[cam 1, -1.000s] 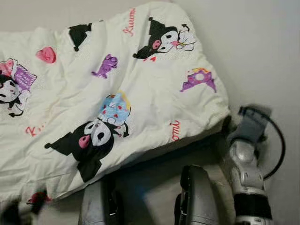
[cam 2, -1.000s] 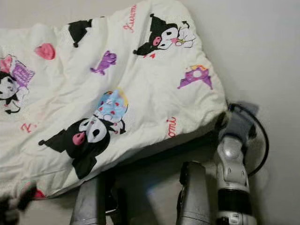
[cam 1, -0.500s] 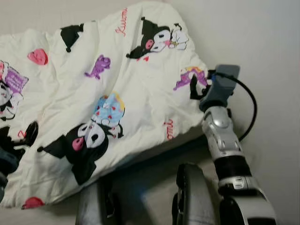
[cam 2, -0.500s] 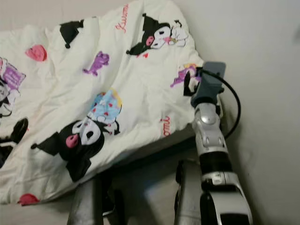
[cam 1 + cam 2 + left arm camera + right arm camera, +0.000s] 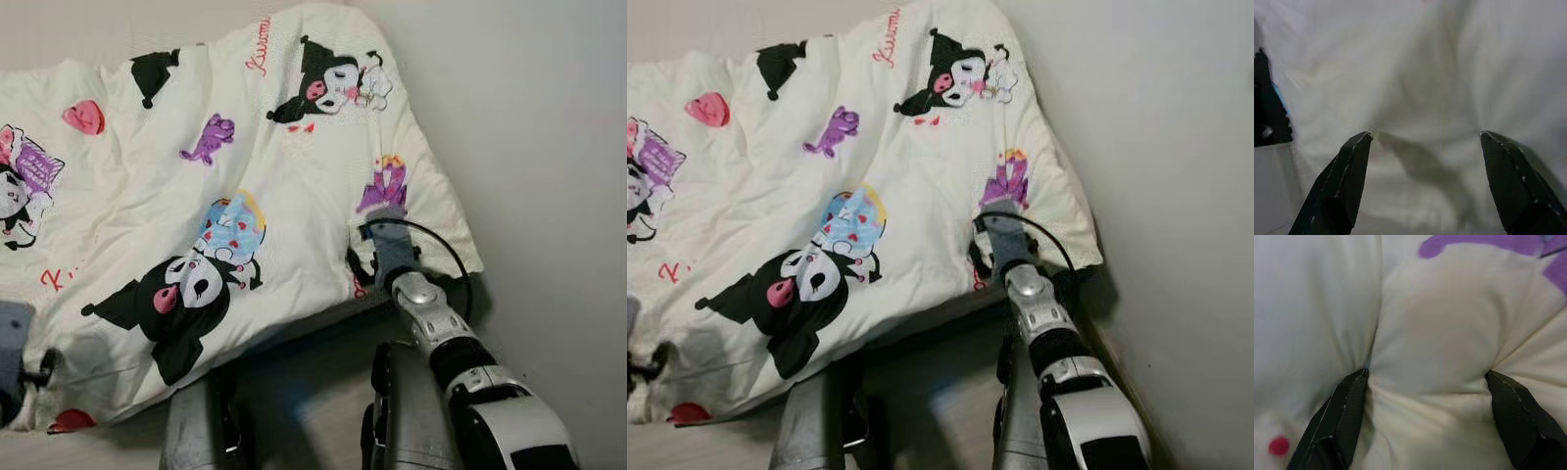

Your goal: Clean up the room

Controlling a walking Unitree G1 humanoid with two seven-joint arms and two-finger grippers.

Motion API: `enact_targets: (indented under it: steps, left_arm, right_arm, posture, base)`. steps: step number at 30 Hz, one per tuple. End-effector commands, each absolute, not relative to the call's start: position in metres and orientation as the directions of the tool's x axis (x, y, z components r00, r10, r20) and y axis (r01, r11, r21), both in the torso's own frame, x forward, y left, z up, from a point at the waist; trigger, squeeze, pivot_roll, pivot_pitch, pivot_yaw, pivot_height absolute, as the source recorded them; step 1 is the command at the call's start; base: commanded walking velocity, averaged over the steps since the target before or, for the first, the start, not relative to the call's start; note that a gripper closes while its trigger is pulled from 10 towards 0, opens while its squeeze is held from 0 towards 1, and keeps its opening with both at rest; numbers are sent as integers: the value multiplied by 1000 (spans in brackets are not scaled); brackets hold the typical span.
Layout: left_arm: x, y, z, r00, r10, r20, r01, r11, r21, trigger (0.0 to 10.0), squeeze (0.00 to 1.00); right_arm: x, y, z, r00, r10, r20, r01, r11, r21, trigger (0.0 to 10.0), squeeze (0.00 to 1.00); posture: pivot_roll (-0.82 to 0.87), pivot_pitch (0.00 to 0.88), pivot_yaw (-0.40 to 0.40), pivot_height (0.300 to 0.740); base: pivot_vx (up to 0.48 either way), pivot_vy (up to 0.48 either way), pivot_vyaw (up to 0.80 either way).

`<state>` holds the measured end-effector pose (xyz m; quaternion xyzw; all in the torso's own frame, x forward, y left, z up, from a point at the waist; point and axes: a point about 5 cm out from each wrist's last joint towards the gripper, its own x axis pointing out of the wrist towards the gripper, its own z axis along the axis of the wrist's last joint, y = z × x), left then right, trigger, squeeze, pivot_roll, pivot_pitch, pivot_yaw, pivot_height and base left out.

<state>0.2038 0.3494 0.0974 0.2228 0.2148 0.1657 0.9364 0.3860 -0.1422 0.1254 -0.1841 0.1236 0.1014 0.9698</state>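
Quilt [image 5: 245, 196] beside the wall [image 5: 529, 117]; right gripper [image 5: 1425, 382] and left gripper [image 5: 1422, 142] press it, jaws spread.

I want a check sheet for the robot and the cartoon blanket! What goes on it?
Surface: bed, covered by the blanket; a dark edge shows under it.
Job's things: white blanket with cartoon prints, rumpled, spread over the bed.
Clutter: nothing seen.
Grippers: right gripper open, fingers pressed into the blanket near its right corner, a bulge of fabric between them. Left gripper open, over the blanket's near left edge.
Cables: black cable loops from the right wrist.
Surroundings: plain wall on the right; floor and the robot's legs below the bed.
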Motion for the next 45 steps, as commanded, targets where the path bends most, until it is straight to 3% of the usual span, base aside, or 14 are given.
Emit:
enact_targets:
  steps: [1, 6, 14, 15, 17, 20, 22, 28, 32, 34, 36, 40, 43, 45]
  left_arm:
    - [182, 359, 75, 799, 430, -420, -145, 816, 559, 10000, 0]
    - [163, 364, 66, 763, 457, -457, -119, 794, 596, 10000, 0]
    - [156, 372, 68, 756, 479, -446, -120, 772, 625, 10000, 0]
    - [155, 373, 68, 756, 481, -445, -121, 770, 627, 10000, 0]
    - [155, 373, 68, 756, 481, -445, -121, 770, 627, 10000, 0]
    - [154, 372, 69, 762, 479, -437, -118, 766, 632, 10000, 0]
    - [154, 372, 70, 763, 479, -434, -121, 765, 633, 10000, 0]
    - [158, 372, 80, 784, 488, -384, -157, 754, 638, 10000, 0]
    - [192, 370, 121, 853, 491, -176, -283, 720, 634, 10000, 0]
    - [198, 369, 128, 861, 489, -139, -306, 716, 627, 10000, 0]
    - [211, 365, 145, 880, 471, -53, -355, 728, 586, 10000, 0]
    - [218, 361, 153, 891, 453, -11, -372, 745, 554, 10000, 0]
    - [246, 348, 168, 932, 360, 42, -332, 801, 498, 10000, 0]
    - [253, 345, 170, 938, 344, 49, -322, 804, 499, 10000, 0]
  right_arm:
    - [354, -158, 61, 809, 109, -578, -342, 887, -312, 10000, 0]
    - [353, -189, 62, 804, 18, -594, -296, 879, -373, 10000, 0]
    - [362, -259, 105, 878, -297, -374, 32, 818, -575, 10000, 0]
    - [362, -272, 114, 877, -351, -328, 103, 804, -586, 10000, 0]
    - [362, -272, 114, 877, -351, -328, 103, 804, -586, 10000, 0]
    - [357, -310, 139, 839, -482, -253, 233, 738, -634, 10000, 0]
    - [356, -316, 143, 830, -500, -247, 248, 727, -640, 10000, 0]
    - [360, -317, 154, 844, -488, -224, 286, 762, -582, 10000, 0]
    - [386, -291, 209, 903, -429, -21, 406, 868, -286, 10000, 0]
    - [389, -286, 219, 909, -417, 18, 408, 878, -249, 10000, 0]
    - [396, -272, 238, 930, -359, 83, 367, 922, -125, 10000, 0]
    - [399, -263, 248, 940, -319, 117, 328, 942, -67, 10000, 0]
    - [407, -235, 275, 971, -160, 176, 163, 987, -3, 10000, 0]
    - [408, -231, 279, 972, -145, 184, 148, 989, -1, 10000, 0]
  posture:
    - [66, 475, 40, 573]
    - [73, 476, 36, 573]
    - [75, 480, 33, 573]
    - [75, 481, 33, 573]
    - [75, 481, 33, 573]
    - [79, 480, 33, 573]
    - [79, 480, 33, 573]
    - [78, 479, 32, 573]
    - [87, 478, 31, 573]
    - [87, 478, 31, 573]
    - [87, 477, 32, 573]
    - [85, 477, 31, 573]
    - [83, 479, 30, 573]
    - [76, 479, 30, 573]
  base:
    - [0, 0, 0]
    - [0, 0, 0]
    - [0, 0, 0]
    - [0, 0, 0]
    - [0, 0, 0]
    - [0, 0, 0]
    - [0, 0, 0]
    - [0, 0, 0]
    - [0, 0, 0]
    - [0, 0, 0]
    - [0, 0, 0]
    - [0, 0, 0]
    - [0, 0, 0]
    - [0, 0, 0]
